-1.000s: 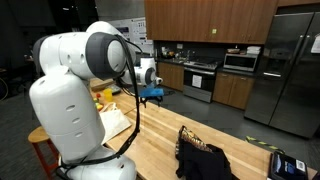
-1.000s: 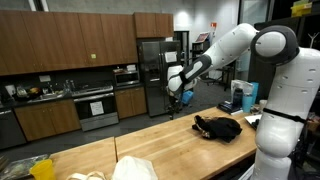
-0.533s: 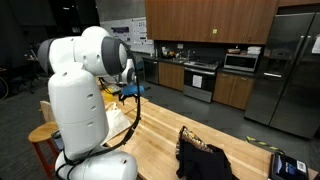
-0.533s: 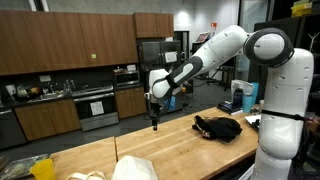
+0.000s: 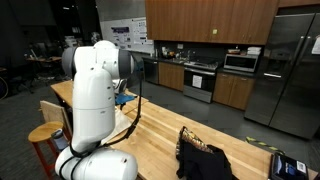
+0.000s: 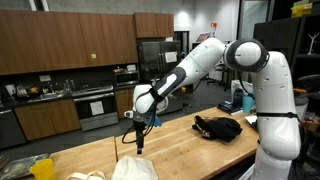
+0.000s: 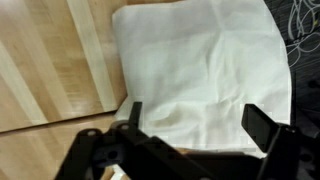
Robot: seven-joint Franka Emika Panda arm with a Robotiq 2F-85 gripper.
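The gripper (image 6: 139, 146) hangs over the wooden table (image 6: 195, 152) with its claw spread wide and nothing held between the jaws. In the wrist view its two dark fingers (image 7: 133, 115) frame a white cloth (image 7: 200, 60) that lies spread on the wood directly beneath them. In an exterior view that cloth sits at the near edge of the table, just below the fingertips. A black garment (image 6: 218, 127) lies crumpled well apart, near the robot's base, visible in both exterior views.
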